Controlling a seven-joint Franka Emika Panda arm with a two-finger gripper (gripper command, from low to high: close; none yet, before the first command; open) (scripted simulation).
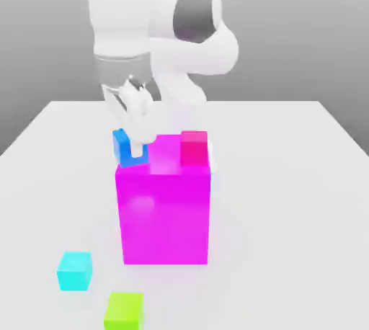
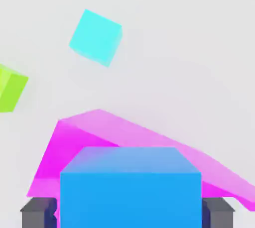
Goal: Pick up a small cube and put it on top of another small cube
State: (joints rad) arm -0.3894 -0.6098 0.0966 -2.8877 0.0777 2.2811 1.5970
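Gripper: the gripper [image 1: 134,150], at centre frame of the exterior view, was clamped on the small blue cube [image 1: 125,147]; in the hand view its dark fingertips [image 2: 37,213] flanked that cube [image 2: 130,187] on both sides.
Blue cube: held at the upper left corner of the big magenta block [image 1: 166,210], apparently at the block's top edge.
Red-pink cube: the small red-pink cube [image 1: 194,148] sat on the block's top, toward its right front.
Lime-green cube: the small lime-green cube [image 1: 124,310] lay on the white table [image 1: 303,199] at the lower left of the exterior view, untouched.
Cyan cube: the small cyan cube [image 1: 75,270] rested near the green one, up and to the left, apart from it.
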